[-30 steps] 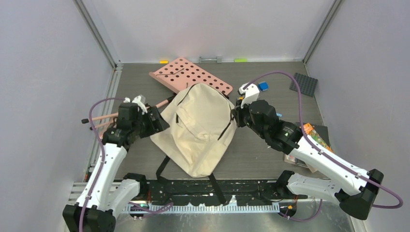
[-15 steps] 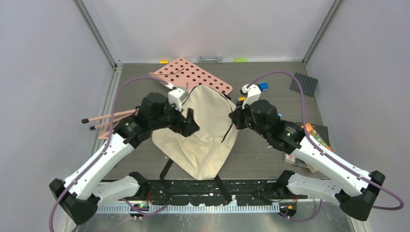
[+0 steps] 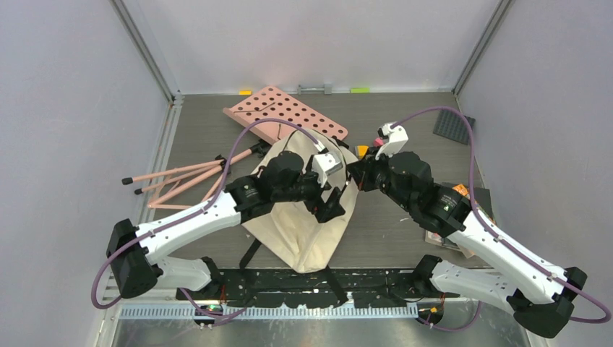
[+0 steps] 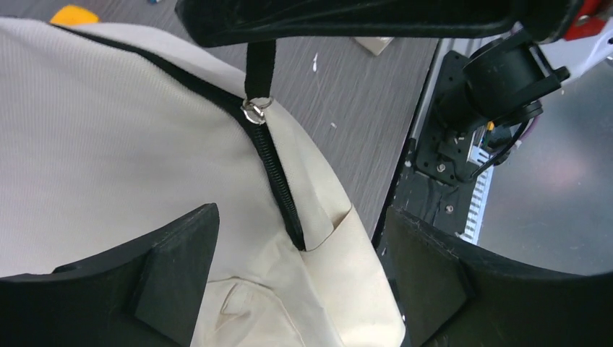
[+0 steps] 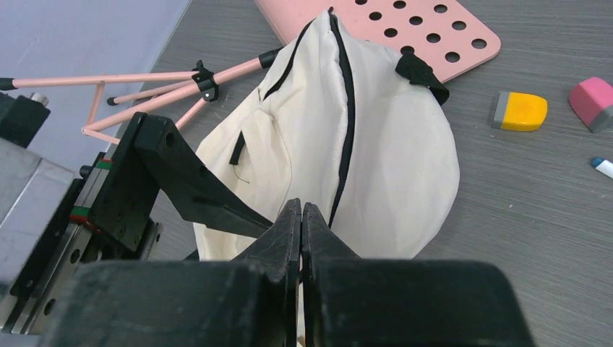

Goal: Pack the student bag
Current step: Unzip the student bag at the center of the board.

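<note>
While the student bag (image 3: 300, 230) is lying in the middle of the table (image 3: 195, 130), its far end is being laid over the near edge of the pink perforated board (image 3: 285, 108). The black zipper pull (image 4: 259, 72) at the right edge of the bag is being pinched by the right gripper (image 5: 300, 217), whose fingers are being pressed together on it. The pull is being held straight above the zipper (image 4: 278, 184). The left gripper (image 4: 300, 231) is being held over the cream fabric beside this zipper, its fingers spread wide and nothing between them. A yellow eraser (image 5: 519, 112) and a pink eraser (image 5: 593, 95) are being seen on the table near the bag.
</note>
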